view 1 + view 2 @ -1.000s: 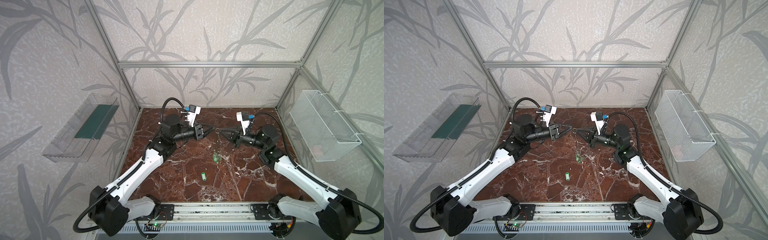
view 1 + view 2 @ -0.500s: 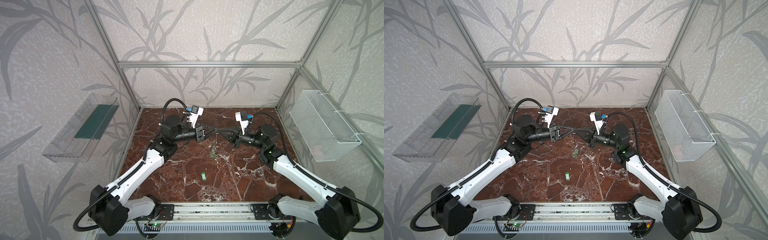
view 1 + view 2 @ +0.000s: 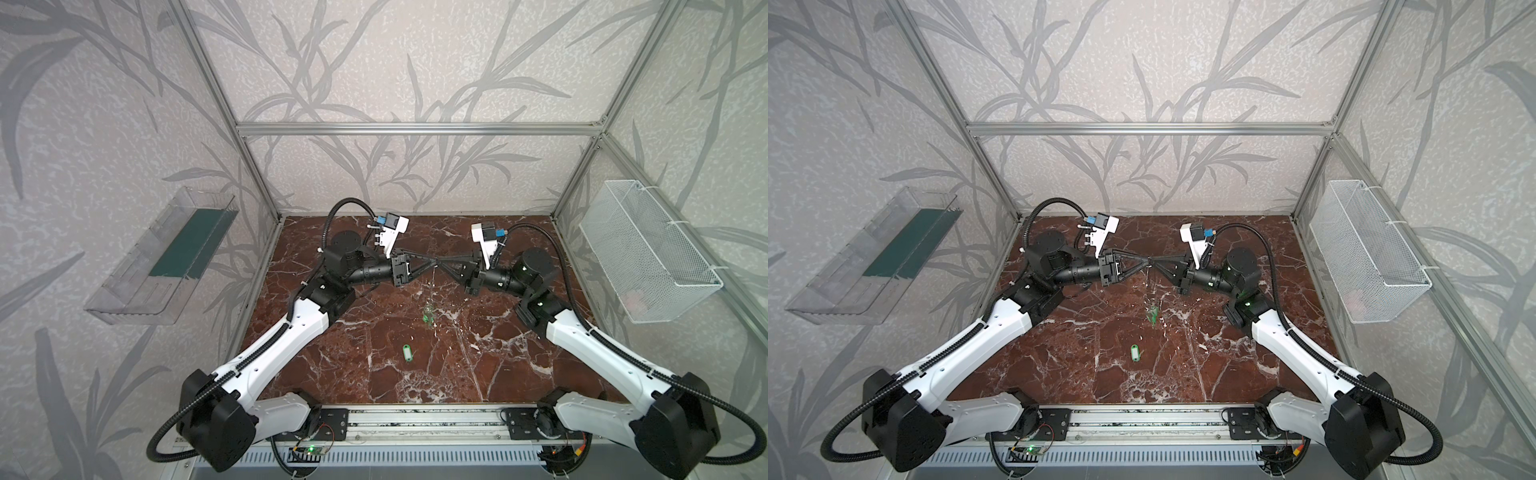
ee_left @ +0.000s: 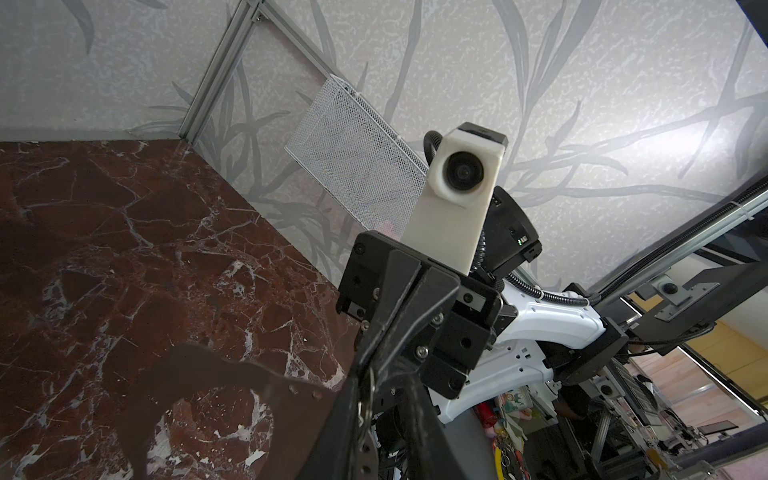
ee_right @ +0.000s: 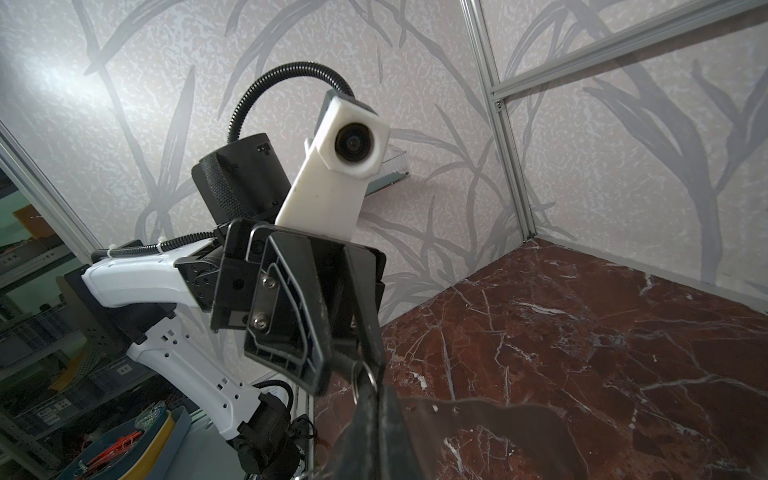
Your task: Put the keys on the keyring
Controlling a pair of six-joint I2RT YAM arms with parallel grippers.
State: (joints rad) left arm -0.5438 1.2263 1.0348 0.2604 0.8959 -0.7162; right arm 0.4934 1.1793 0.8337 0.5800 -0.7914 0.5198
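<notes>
I'd hold the stiff, slippery keyring (image 5: 519,424) by its rim: right claw (image 3: 444,262) clamps there, left claw (image 3: 430,262) narrowed alongside, grip unclear.

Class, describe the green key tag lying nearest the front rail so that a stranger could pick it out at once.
Find the red-brown marble tabletop. Near its middle, toward the front rail, lies the green key tag. Unlike the other green tag farther back, which looks blurred, it is a crisp oblong lying flat and alone, with its pale label showing.
</notes>
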